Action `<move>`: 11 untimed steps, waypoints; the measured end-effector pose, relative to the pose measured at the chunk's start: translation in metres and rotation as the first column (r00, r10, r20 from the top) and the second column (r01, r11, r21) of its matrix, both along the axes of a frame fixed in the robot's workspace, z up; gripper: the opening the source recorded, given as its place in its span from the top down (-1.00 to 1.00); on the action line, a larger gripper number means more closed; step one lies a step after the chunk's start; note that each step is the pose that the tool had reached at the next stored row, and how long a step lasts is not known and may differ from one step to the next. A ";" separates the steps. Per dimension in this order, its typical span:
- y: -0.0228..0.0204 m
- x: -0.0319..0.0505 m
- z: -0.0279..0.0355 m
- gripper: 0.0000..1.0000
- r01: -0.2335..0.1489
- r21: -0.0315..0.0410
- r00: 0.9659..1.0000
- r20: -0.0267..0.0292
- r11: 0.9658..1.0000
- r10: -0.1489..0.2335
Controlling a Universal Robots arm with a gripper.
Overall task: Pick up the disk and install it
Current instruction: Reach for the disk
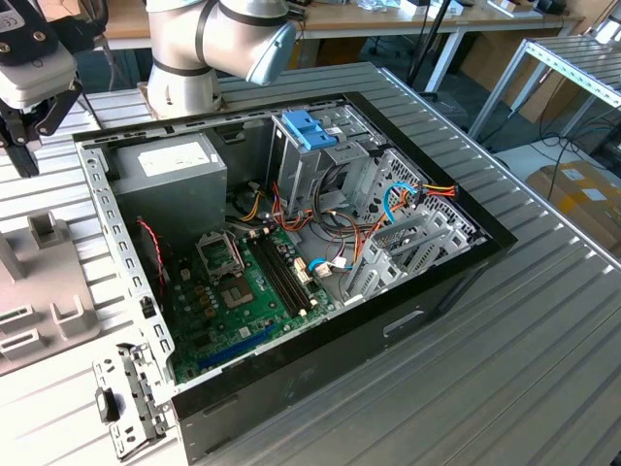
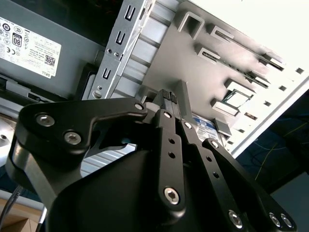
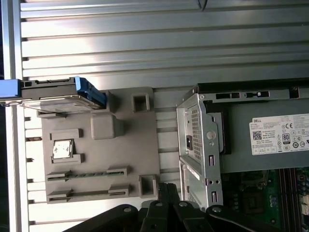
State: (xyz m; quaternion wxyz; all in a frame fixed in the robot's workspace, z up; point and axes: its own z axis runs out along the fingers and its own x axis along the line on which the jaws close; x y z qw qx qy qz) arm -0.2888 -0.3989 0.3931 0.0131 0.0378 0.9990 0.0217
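The disk (image 3: 58, 94), grey metal with light-blue side rails, lies at one end of a grey fixture plate (image 3: 101, 154) on the ribbed table beside the open computer case (image 1: 291, 243). In the second wrist view a small part of the disk (image 2: 206, 124) shows past the fingers. My gripper (image 3: 166, 187) hovers above the opposite end of the plate, near the case's corner and well apart from the disk. Its fingertips (image 2: 168, 94) are pressed together with nothing between them. In the exterior view the gripper (image 1: 24, 146) hangs at the far left, above the table.
The case holds a motherboard (image 1: 243, 291), a power supply (image 1: 170, 165) and a tall metal cage with a bright-blue bracket (image 1: 309, 128). Loose cables (image 1: 398, 199) run by the cage. A small chip (image 3: 63, 147) sits on the plate. A metal bracket (image 1: 121, 408) lies near the case.
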 end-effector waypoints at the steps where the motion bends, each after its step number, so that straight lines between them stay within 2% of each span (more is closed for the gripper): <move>1: 0.0000 -0.0002 0.0000 0.79 0.000 0.000 1.000 0.000 1.000 0.000; 11: 0.0000 -0.0024 -0.0001 0.79 0.000 0.000 1.000 0.000 1.000 0.000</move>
